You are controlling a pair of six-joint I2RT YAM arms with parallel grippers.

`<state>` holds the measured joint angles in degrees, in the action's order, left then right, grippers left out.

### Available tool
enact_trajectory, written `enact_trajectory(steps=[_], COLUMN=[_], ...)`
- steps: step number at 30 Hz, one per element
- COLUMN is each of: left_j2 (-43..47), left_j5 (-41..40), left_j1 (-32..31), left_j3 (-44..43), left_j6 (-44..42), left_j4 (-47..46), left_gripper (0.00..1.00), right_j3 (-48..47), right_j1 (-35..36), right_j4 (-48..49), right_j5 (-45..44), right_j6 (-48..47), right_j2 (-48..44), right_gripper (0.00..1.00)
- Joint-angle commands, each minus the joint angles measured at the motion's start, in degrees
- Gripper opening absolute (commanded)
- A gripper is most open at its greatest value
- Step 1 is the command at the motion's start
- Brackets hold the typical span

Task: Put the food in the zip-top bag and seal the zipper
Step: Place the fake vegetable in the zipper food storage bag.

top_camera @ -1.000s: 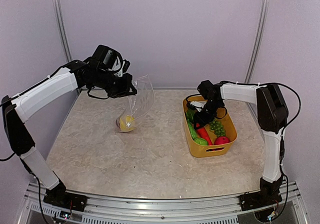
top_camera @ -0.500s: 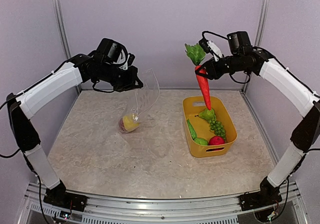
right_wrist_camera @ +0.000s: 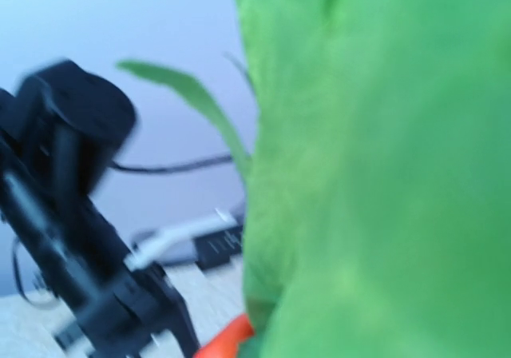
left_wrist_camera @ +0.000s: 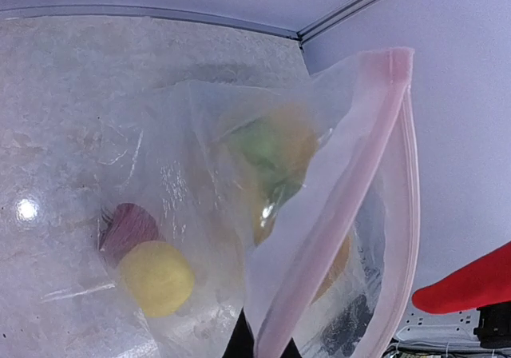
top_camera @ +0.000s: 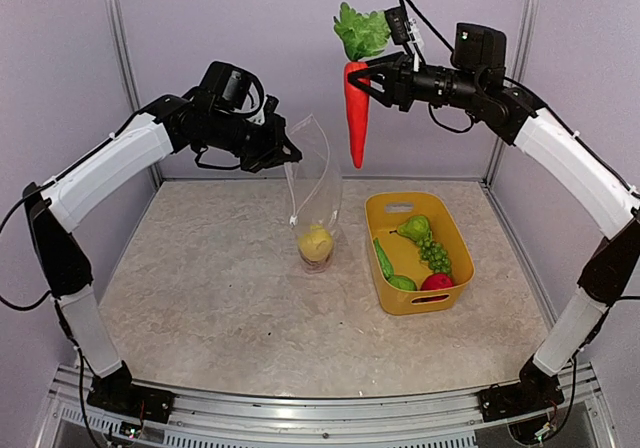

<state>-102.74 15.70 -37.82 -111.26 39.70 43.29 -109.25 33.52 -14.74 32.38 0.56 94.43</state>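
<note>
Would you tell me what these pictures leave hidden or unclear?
Right gripper jaws: right wrist view, hidden by blurred green leafy top of orange toy carrot.
Left gripper jaws: left wrist view, cut off at bottom edge.
Food inside clear plastic zip-top bag: left wrist view, hazed by film.

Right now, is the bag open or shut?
Open. On the bag, the two pink zipper strips stand apart at the top.
</note>
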Motion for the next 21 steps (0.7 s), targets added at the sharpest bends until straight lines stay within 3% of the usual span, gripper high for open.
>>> enact_trajectory(steps=[1,11,16,21], left_j2=[-1.99,-2.86,-1.91,0.28], left_j5=[2.92,4.92,5.0,5.45], left_j1=[-0.32,-0.23,0.03,0.83], left_j3=[-2.53,-3.02,-1.78,1.24], left_j6=[2.67,3.65,3.63,4.16], left_j4=[-0.13,-0.1,-0.05,-1.37], left_gripper=[0.0,0.0,0.0,0.0], right_j3=[-4.46,-13.67,-12.42,-4.66], right_j1=[2.8,6.4,6.69,6.7], right_j4=[5.13,8.15,8.38,8.77], right_j5=[0.94,0.9,-0.77,-4.63], right_j6=[1.68,0.23,-5.6,-11.08], right_j2=[4.07,13.27,15.53,13.27], right_gripper=[0.0,0.0,0.0,0.01])
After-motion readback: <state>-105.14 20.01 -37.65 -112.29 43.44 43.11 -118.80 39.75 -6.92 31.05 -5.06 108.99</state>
